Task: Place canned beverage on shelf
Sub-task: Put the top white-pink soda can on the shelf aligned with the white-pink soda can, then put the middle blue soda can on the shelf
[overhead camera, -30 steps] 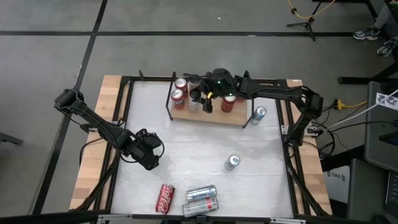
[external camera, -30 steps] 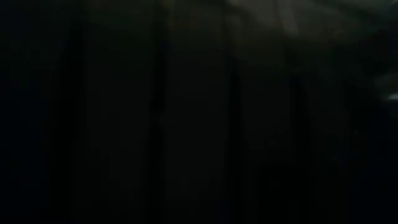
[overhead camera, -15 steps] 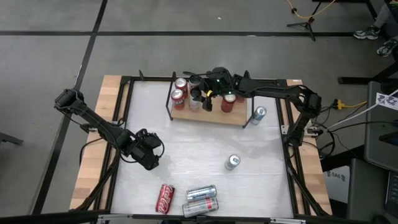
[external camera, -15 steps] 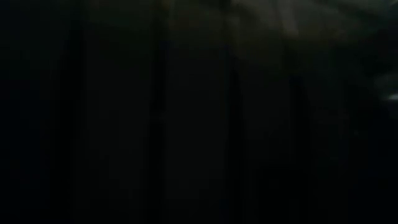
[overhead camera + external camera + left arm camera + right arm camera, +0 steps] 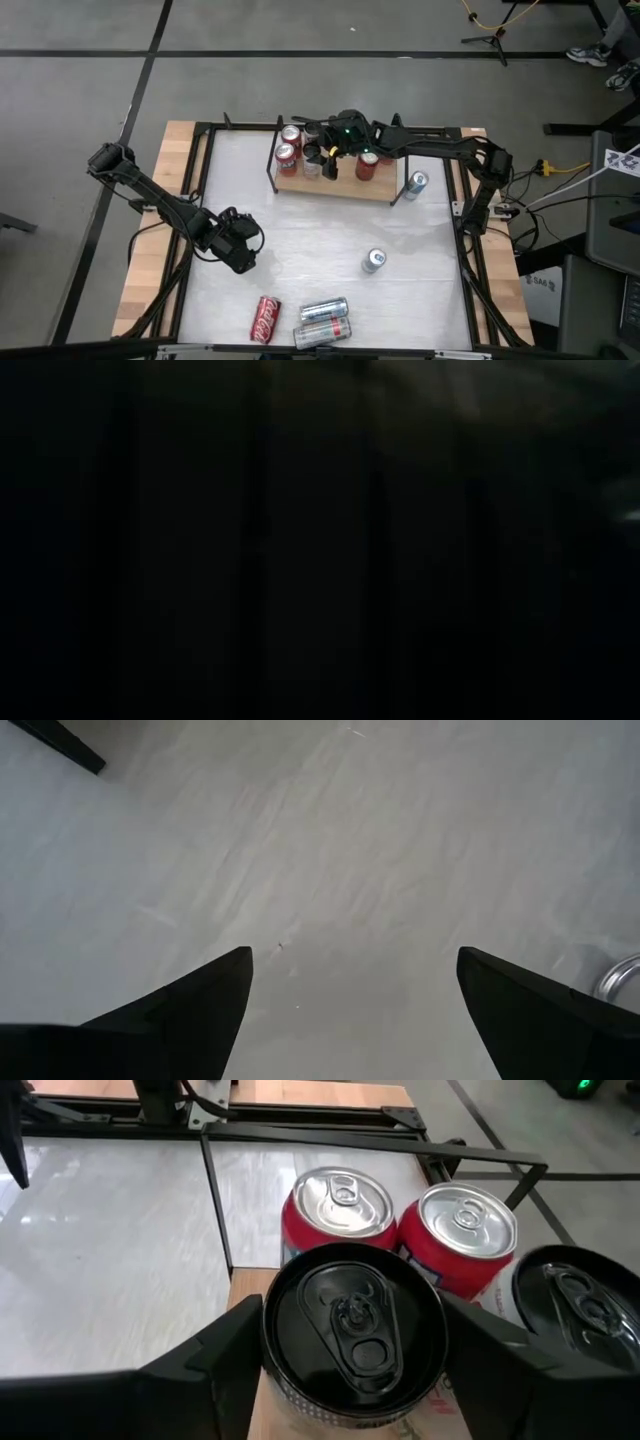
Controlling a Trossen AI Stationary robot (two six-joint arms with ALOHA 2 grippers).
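The shelf (image 5: 345, 187), a small wooden board with black rod brackets, stands at the table's far middle. Two red cans (image 5: 340, 1200) (image 5: 465, 1220) stand at its left end and another red can (image 5: 367, 165) stands farther right. My right gripper (image 5: 355, 1330) reaches in from the right, shut on a black-topped can (image 5: 313, 156) over the board. A second black-topped can (image 5: 580, 1295) stands beside it. My left gripper (image 5: 240, 250) hangs open over bare tabletop at the left. The low view is dark. My right gripper pinches the black-topped can's side wall just under its rim (image 5: 268, 1342), one finger on each side. The fingers slant down from the table's right. The can is upright over the shelf board (image 5: 245, 1295). Whether its base rests on the board is hidden.
A blue-and-silver can (image 5: 417, 182) stands on the table just right of the shelf. A silver can (image 5: 373, 261) stands right of centre. A red can (image 5: 265, 318) and two silver cans (image 5: 324, 310) (image 5: 322, 332) lie near the front edge. Black frame rails line the table.
My right gripper has eased a little toward the table's left edge and slightly down with the black-topped can, which stays upright.
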